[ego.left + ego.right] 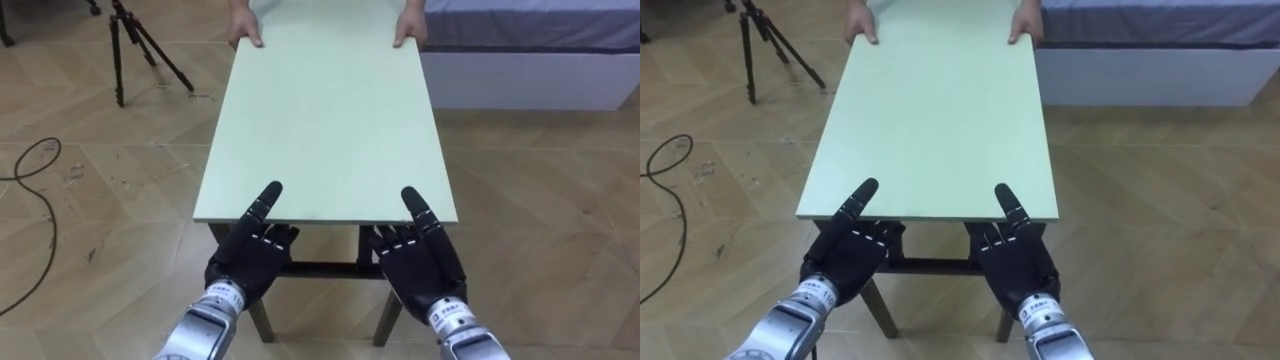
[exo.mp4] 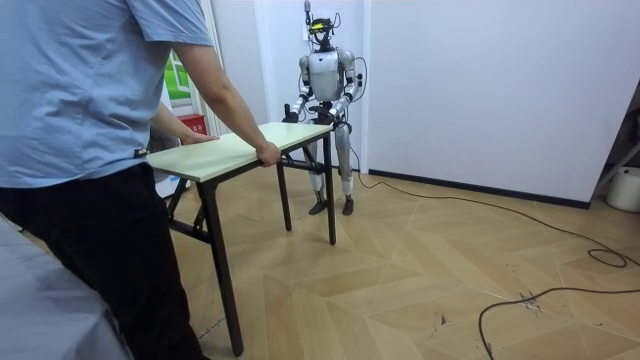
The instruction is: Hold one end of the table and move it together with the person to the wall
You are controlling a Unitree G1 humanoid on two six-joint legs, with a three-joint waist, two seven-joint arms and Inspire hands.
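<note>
Table (image 1: 330, 120) with hands at both short ends, between robot and person, for a shared carry.
Left hand (image 1: 248, 255) and right hand (image 1: 420, 258) are each open at the near edge, thumb on top and fingers beneath; the person's hands (image 1: 245, 32) hold the far corners, apparently to balance the load.

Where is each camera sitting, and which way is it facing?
Left eye view: on the robot's head, looking down along the table; the left hand and right hand are open at its near edge.
Right eye view: same head, slightly to one side, same aim; both hands too.
Room view: stands in the room behind the person at the far end, facing the whole standing robot.
Shared: all three show the table and the person's hands holding its far edge.
</note>
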